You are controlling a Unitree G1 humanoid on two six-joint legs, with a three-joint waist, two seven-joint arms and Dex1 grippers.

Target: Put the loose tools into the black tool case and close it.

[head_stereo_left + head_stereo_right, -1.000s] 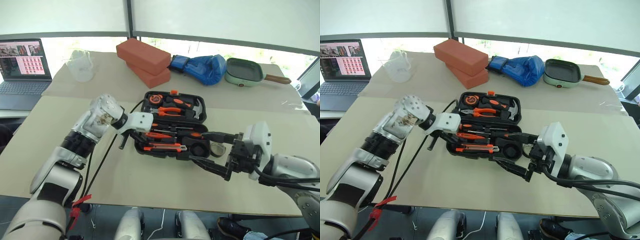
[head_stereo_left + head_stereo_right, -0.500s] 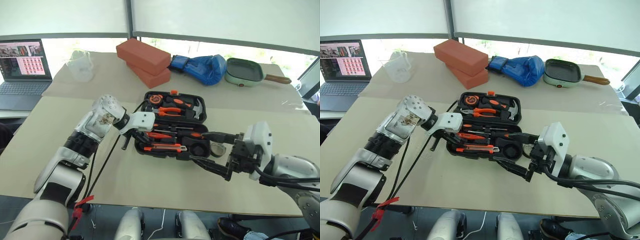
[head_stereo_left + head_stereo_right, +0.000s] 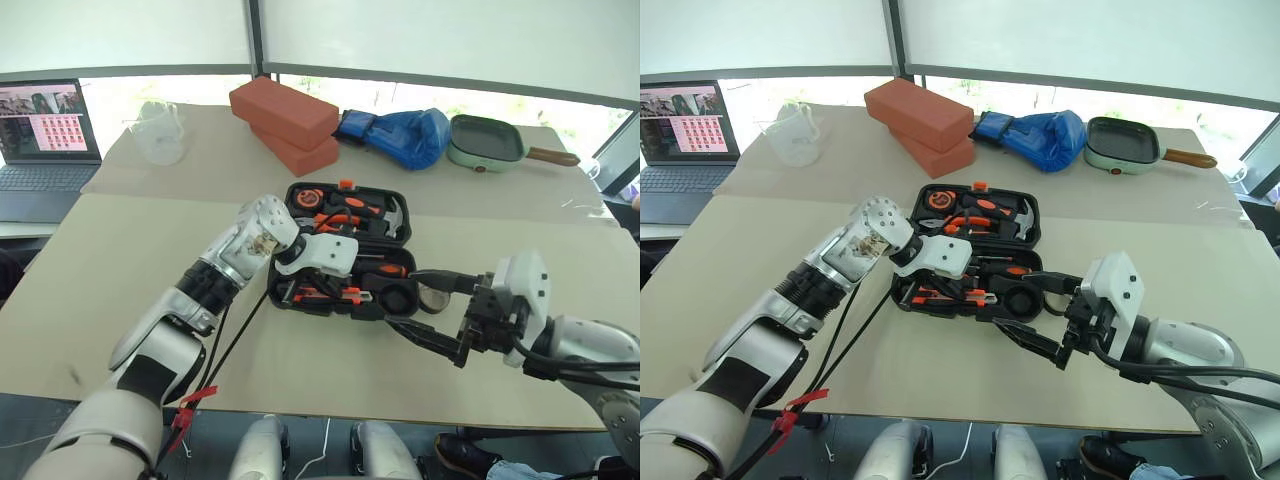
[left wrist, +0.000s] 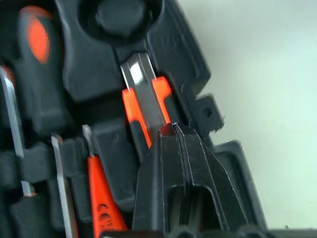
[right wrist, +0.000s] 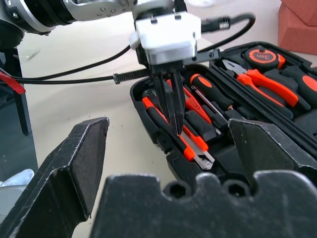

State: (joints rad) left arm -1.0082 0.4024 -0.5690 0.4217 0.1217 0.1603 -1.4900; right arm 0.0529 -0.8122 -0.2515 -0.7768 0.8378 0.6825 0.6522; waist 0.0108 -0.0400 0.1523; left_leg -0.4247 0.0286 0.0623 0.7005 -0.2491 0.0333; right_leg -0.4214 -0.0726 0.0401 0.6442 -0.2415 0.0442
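The black tool case [image 3: 278,296] lies open at the table's middle. In its near half lie the orange-and-black utility knife [image 5: 192,145], a thin all-orange screwdriver [image 4: 101,198] and two screwdrivers with black-and-orange handles [image 5: 208,98]. My left gripper [image 5: 174,126] is shut and points down into that half, its fingertips [image 4: 173,131] at the knife's orange body beside the steel blade [image 4: 141,84]; nothing is held between them. To the right of the case my right gripper [image 3: 400,298] stands open, just off the near right corner, empty.
The far half of the case holds orange-handled pliers [image 5: 257,79], a tape measure [image 5: 260,55] and a hammer [image 3: 395,215]. Behind it are two bricks [image 3: 285,115], a blue glove [image 3: 400,135], a green pan [image 3: 488,143], a clear jug [image 3: 160,130] and a laptop [image 3: 45,140].
My left gripper has swung to the right, from the case's left edge to over its near half, and stays shut. The right arm has kept still.
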